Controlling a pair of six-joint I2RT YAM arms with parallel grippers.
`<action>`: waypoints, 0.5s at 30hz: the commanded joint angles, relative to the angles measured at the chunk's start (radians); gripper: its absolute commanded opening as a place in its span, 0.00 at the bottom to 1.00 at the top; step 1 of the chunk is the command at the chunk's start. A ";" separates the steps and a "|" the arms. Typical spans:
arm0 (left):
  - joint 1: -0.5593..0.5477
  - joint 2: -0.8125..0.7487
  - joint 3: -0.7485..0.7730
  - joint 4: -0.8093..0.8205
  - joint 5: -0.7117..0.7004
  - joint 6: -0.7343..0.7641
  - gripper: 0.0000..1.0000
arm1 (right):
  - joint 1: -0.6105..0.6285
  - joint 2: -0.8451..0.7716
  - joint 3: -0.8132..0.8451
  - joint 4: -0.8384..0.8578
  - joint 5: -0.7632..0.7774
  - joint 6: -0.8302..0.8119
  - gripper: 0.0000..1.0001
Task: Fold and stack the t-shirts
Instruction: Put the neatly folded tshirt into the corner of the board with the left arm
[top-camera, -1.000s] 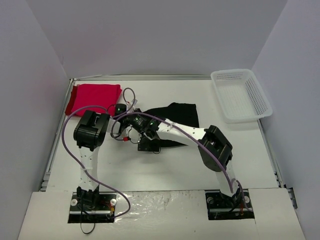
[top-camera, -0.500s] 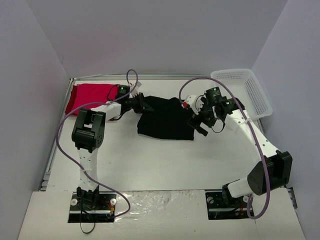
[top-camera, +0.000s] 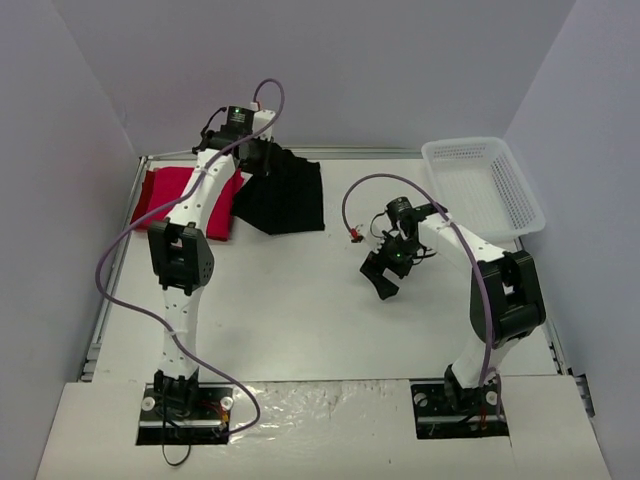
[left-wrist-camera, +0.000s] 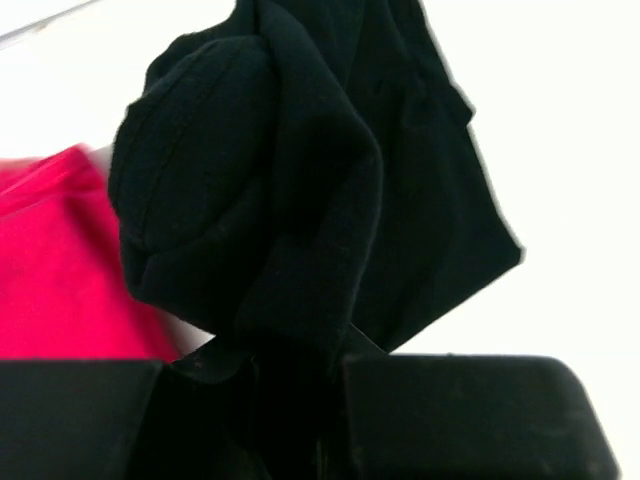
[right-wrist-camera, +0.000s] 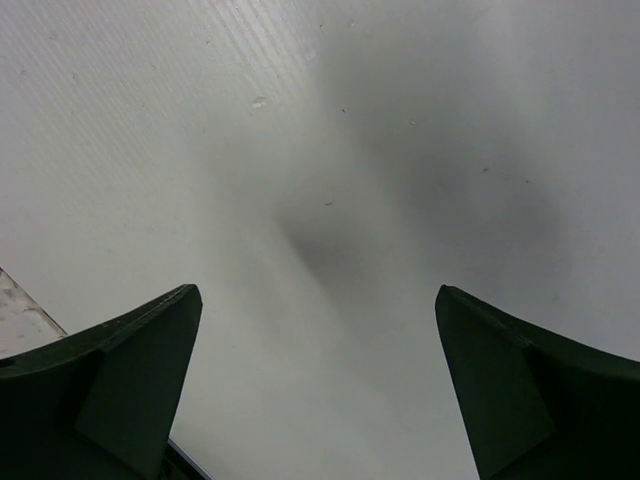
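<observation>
**Two shirts, one stack about to form**

Left tool (top-camera: 262, 160) is pinched tight on a bunched edge of the black t-shirt (top-camera: 285, 195), raised at the bench's (top-camera: 300, 320) 11 o'clock. I judge the high hold is meant to carry the cloth onto the red t-shirt (top-camera: 168, 195) for stacking. From that tool the black cloth trails toward 5 o'clock. The red shirt lies flat at the tool's 8 o'clock, just beside the black one; whether they touch is unclear. Right tool (top-camera: 383, 275) hovers spread wide and empty toward 3 o'clock, well apart from both shirts, probably to stay clear.
</observation>
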 joint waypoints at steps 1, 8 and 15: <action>0.009 0.060 0.129 -0.251 -0.179 0.159 0.02 | 0.020 0.014 -0.024 -0.013 -0.028 0.005 1.00; 0.012 0.118 0.227 -0.378 -0.345 0.269 0.02 | 0.046 0.071 -0.047 0.004 0.030 0.018 1.00; 0.018 0.088 0.289 -0.383 -0.403 0.317 0.02 | 0.078 0.126 -0.059 0.015 0.083 0.030 1.00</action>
